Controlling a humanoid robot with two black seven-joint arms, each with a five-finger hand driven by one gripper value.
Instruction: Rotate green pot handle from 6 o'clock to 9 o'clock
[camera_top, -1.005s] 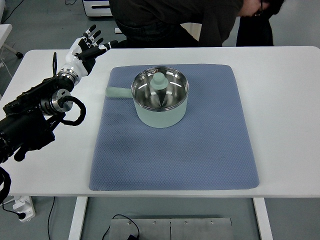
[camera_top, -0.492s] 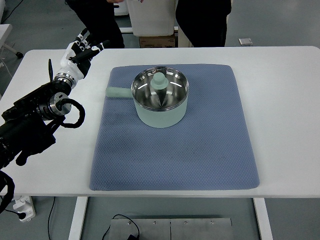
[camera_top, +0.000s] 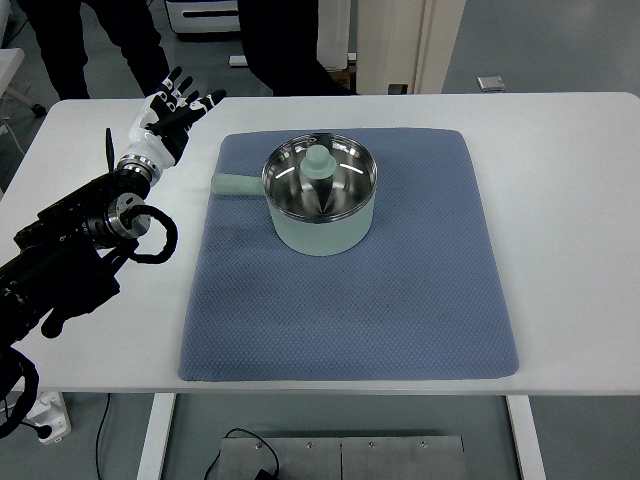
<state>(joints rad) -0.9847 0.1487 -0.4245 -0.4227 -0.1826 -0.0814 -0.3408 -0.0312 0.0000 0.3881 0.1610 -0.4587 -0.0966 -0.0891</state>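
The left robot hand (camera_top: 176, 103) has drifted slightly right, fingers spread, clear of the pot (camera_top: 320, 196).

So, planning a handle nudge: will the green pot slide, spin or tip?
The pot looks wide and low, so tipping seems unlikely. The textured mat probably grips, so expect pivoting over sliding. Pushing the short handle should turn it.

no readable text, no labels, no numbers anywhere
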